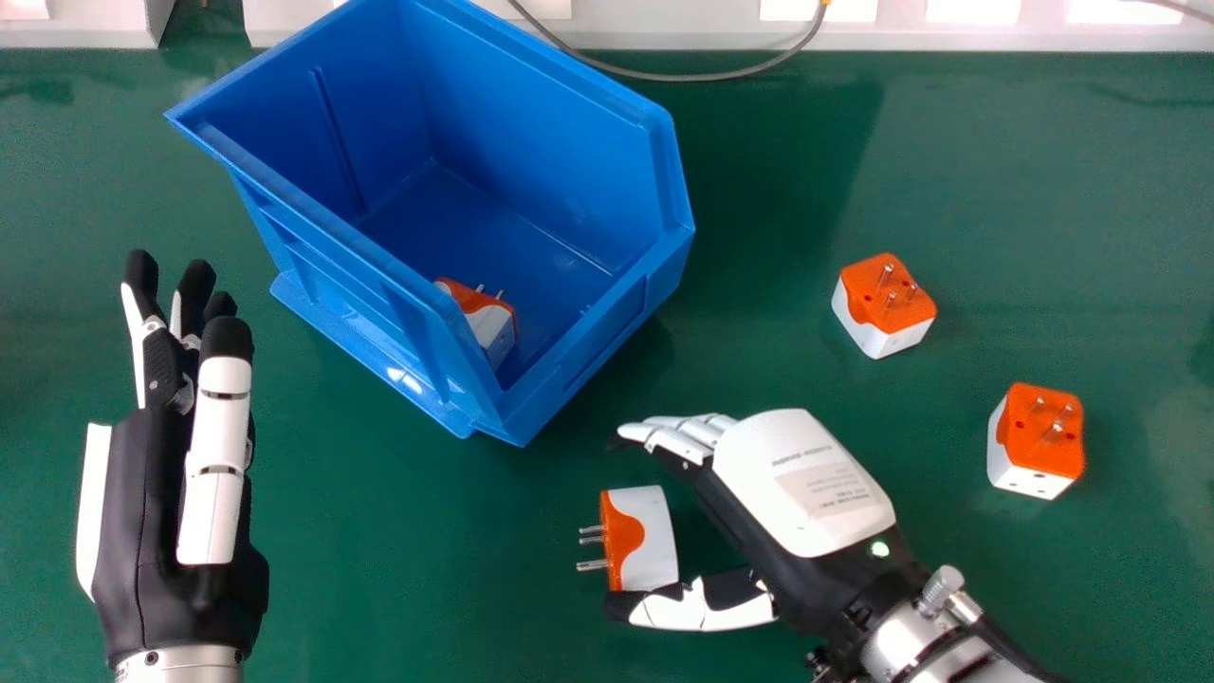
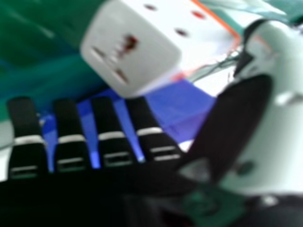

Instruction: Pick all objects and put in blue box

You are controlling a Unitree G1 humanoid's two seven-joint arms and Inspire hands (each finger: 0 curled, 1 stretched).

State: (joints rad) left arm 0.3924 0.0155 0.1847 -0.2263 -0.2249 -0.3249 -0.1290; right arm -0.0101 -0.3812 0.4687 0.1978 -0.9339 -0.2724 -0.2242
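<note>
- Work item: one plug adapter (image 1: 649, 539) lies on its side on the table (image 1: 417, 588), on the robot's side of the near corner of the blue box (image 1: 607, 332). Its metal prongs (image 1: 592, 566) point left; its white end faces the right palm.
- Right hand (image 1: 801, 484): fingers straight and side by side, thumb set apart from them. The adapter sits in the gap, close beside the thumb; contact cannot be confirmed.
- Left hand (image 1: 142, 531): fingers extended, nothing held, left of the box.
- Remaining items: a second adapter (image 1: 882, 304) stands prongs up beyond the box's right corner, and a third adapter (image 1: 1036, 441) stands likewise, farther right and farther from the table's far edge.
- Stowed item: another adapter (image 1: 488, 323) rests inside the box at its near corner.
- Handling: expect a light, rigid plastic body that will not deform under a normal grip. Smooth faces may slip or rotate if pinched off centre.
- Hold point: close thumb and fingers on opposite flat sides of the white body, about its middle. Do not grip by the prongs; they are narrow, offer poor purchase and could bend.
- Clearance: lift above the box rim before crossing it, as protruding prongs could catch.
</note>
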